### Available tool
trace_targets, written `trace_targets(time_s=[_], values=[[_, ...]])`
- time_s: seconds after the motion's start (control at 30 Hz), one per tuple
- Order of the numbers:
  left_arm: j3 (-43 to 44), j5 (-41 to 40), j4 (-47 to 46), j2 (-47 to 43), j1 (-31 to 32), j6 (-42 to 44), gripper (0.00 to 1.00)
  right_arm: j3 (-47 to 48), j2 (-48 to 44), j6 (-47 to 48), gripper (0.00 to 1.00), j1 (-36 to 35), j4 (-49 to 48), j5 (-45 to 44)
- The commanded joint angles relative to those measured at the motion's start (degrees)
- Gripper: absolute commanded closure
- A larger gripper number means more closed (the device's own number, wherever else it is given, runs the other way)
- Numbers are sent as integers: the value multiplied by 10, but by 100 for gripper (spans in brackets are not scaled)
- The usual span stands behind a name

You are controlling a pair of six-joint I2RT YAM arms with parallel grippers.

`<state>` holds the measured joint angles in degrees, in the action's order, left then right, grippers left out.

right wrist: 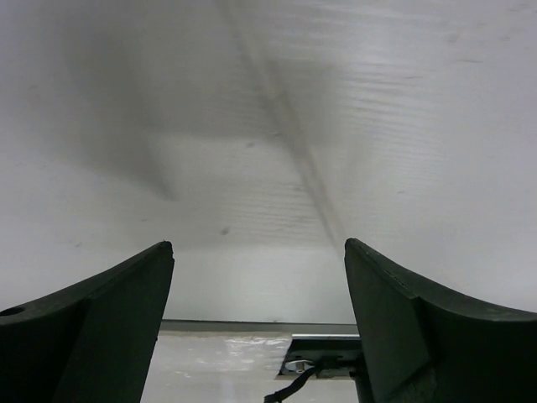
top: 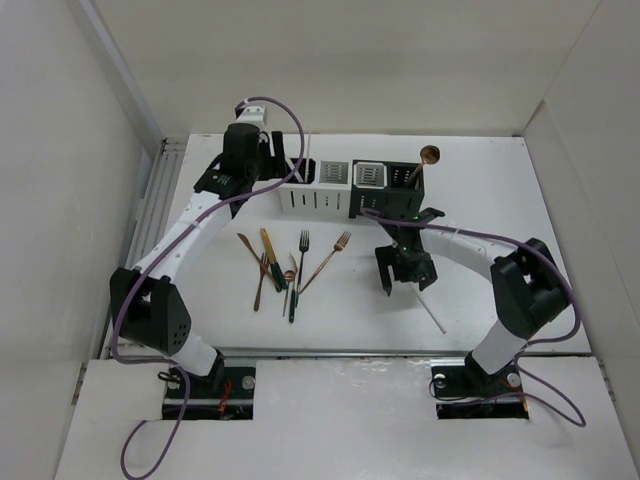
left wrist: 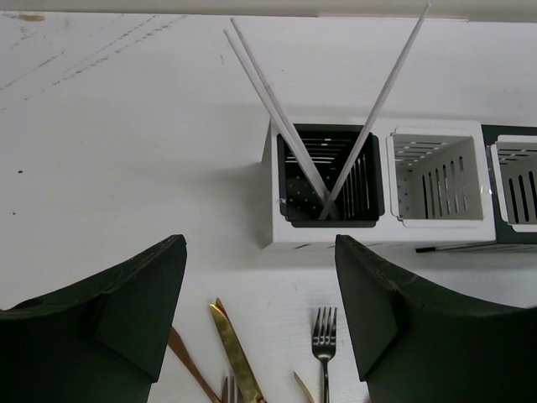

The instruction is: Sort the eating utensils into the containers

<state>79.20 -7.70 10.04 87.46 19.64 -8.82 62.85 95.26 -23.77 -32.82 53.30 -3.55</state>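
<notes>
The containers (top: 350, 188) stand in a row at the back, two white on the left and two black on the right. The leftmost white caddy (left wrist: 329, 178) holds three white sticks (left wrist: 281, 109). The far right black caddy holds a copper spoon (top: 430, 154). Several forks, knives and spoons (top: 288, 265) lie loose in front of the row; a gold knife (left wrist: 236, 353) and a dark fork (left wrist: 324, 332) show in the left wrist view. My left gripper (left wrist: 260, 311) is open and empty above the left caddy (top: 283, 170). My right gripper (top: 404, 272) is open and empty over a white stick (top: 432, 312), seen blurred in the right wrist view (right wrist: 289, 143).
White walls enclose the table on the left, back and right. The table's near edge (right wrist: 243, 323) and a metal bracket (right wrist: 323, 357) lie just below the right fingers. Purple cables (top: 275, 105) loop off both arms. The second white caddy (left wrist: 436, 178) shows nothing inside.
</notes>
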Motion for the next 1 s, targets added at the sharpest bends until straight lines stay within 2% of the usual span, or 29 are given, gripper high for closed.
trace_targets(time_s=[0.0,0.13,0.2,0.23,0.3,0.33,0.43,0.47,0.5,0.57,0.8,0.97], values=[[-9,5,-31,-34,-14,-6,32,-11,-5,14,12,33,27,-28],[-26,5,-42,-46,-26,-11,32,-18,28,29,12,40,22,-39],[-39,5,-42,-52,-32,-11,32,-18,45,29,17,35,15,-26],[-39,5,-42,-52,-32,-11,32,-18,63,29,21,29,9,-26],[-45,0,-48,-57,-37,-11,32,-18,88,16,37,3,4,-21],[-45,0,-48,-57,-37,-11,32,-18,88,16,37,-8,4,-27],[-50,-6,-48,-63,-43,-11,32,-38,108,-3,51,-35,-3,-19],[-50,-6,-48,-63,-43,-11,32,-38,108,-3,59,-35,-10,-19],[-50,-6,-48,-69,-43,-11,32,-33,108,-3,79,-40,-16,-9],[-50,-11,-48,-69,-43,-11,32,-27,108,-3,100,-45,-21,-3],[-50,-6,-48,-69,-43,-6,32,-12,98,-9,100,-61,-52,-11],[-45,36,-37,-69,-43,-6,32,-5,-24,10,100,-74,-79,-11]])
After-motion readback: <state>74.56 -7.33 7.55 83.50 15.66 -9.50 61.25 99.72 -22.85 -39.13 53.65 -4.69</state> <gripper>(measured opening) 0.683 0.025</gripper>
